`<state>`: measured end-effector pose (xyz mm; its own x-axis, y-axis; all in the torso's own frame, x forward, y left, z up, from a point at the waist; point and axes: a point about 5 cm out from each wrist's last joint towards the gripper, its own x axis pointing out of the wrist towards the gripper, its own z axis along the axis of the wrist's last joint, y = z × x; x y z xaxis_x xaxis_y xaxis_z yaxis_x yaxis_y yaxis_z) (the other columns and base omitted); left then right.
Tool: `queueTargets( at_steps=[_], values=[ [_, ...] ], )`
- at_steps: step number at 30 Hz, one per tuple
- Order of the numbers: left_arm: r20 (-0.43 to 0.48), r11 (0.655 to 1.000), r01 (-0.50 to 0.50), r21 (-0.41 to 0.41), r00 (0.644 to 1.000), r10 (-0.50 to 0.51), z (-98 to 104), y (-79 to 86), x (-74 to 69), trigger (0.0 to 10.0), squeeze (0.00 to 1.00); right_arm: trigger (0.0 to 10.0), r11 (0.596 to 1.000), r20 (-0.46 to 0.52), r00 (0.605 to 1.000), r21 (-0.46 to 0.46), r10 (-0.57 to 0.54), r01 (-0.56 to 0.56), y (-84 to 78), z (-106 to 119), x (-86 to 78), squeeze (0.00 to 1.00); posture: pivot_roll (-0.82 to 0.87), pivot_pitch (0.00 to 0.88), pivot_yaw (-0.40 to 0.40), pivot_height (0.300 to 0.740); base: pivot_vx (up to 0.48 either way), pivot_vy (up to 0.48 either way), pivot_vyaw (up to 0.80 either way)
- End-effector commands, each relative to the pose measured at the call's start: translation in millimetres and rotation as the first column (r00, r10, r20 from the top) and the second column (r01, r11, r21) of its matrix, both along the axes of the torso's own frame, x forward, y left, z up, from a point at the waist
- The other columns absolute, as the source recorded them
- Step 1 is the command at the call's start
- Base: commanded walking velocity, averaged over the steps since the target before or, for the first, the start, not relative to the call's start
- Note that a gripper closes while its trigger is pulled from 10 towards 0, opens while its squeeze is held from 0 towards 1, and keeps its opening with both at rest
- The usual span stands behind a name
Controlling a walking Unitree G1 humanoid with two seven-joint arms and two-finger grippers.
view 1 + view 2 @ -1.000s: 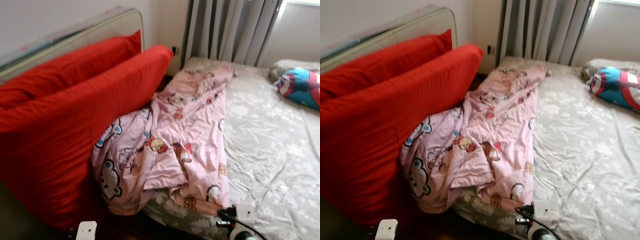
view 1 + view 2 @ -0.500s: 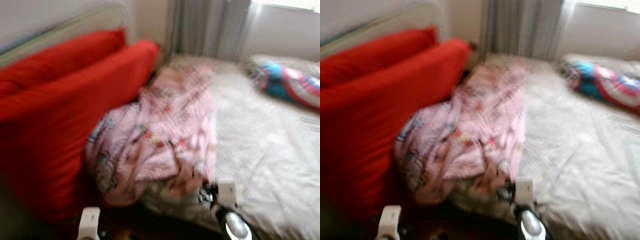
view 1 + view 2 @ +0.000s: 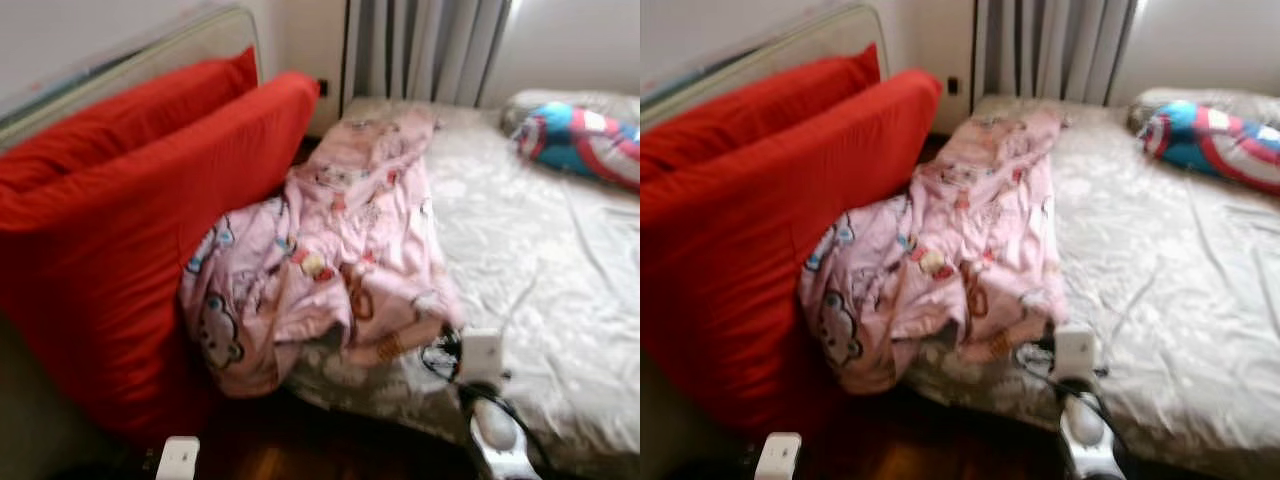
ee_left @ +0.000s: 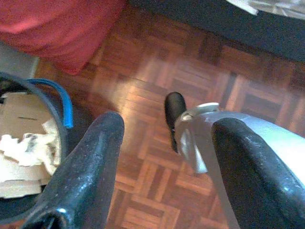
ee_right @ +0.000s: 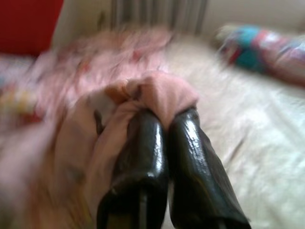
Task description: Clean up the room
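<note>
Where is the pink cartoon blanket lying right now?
In the left eye view, the pink blanket is heaped along the bed's left edge, against the red cushions, with the right gripper pinching its near corner.

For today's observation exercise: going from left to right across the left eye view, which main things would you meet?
Red cushions → pink cartoon blanket → right gripper, shut on the blanket's edge → grey floral bedsheet → blue and red pillow.

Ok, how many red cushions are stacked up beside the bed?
2. One red cushion stands on edge in front, touching the pink blanket. The second red cushion stands behind it, against the headboard. More may be hidden behind them.
</note>
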<state>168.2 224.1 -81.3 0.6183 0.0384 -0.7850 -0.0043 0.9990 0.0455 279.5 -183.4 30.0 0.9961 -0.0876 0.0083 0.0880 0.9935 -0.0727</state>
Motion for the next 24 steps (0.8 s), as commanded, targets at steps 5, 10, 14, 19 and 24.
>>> queueTargets(
  at_steps=[5,10,14,19,24],
  values=[
    [-0.016,1.000,0.010,0.010,1.000,-0.010,-0.6,2.2,-2.0,10.0,0.00,10.0,0.995,0.219,0.971,-0.009,-0.092,0.097,-2.4,44.1,6.4,0.00,-0.02,0.050,-0.022,0.740,0.000,0.000,0.00],
    [-0.017,1.000,0.019,0.010,1.000,-0.019,-0.6,1.6,-1.6,10.0,0.00,10.0,0.987,0.214,0.964,-0.005,-0.158,0.163,-13.0,42.2,-1.2,0.00,-0.03,0.048,-0.024,0.740,0.000,0.000,0.00],
    [-0.018,1.000,0.027,0.008,0.999,-0.027,-0.6,0.8,-1.1,10.0,0.00,10.0,0.985,0.105,0.981,-0.029,-0.166,0.170,-13.2,25.5,-11.5,0.00,-0.02,0.048,-0.026,0.740,0.000,0.000,0.00],
    [-0.019,0.999,0.032,0.008,0.999,-0.032,-0.6,0.5,-1.0,10.0,0.00,10.0,0.989,-0.040,0.988,-0.022,-0.148,0.147,-9.8,3.1,-20.2,0.00,-0.02,0.046,-0.026,0.740,0.000,0.000,0.00],
    [-0.022,0.999,0.041,0.008,0.999,-0.041,-0.5,0.4,-0.7,10.0,0.00,10.0,0.997,-0.122,0.990,-0.032,-0.072,0.069,-0.7,-9.0,-25.4,0.00,-0.03,0.046,-0.026,0.740,0.000,0.000,0.00]
  ],
)
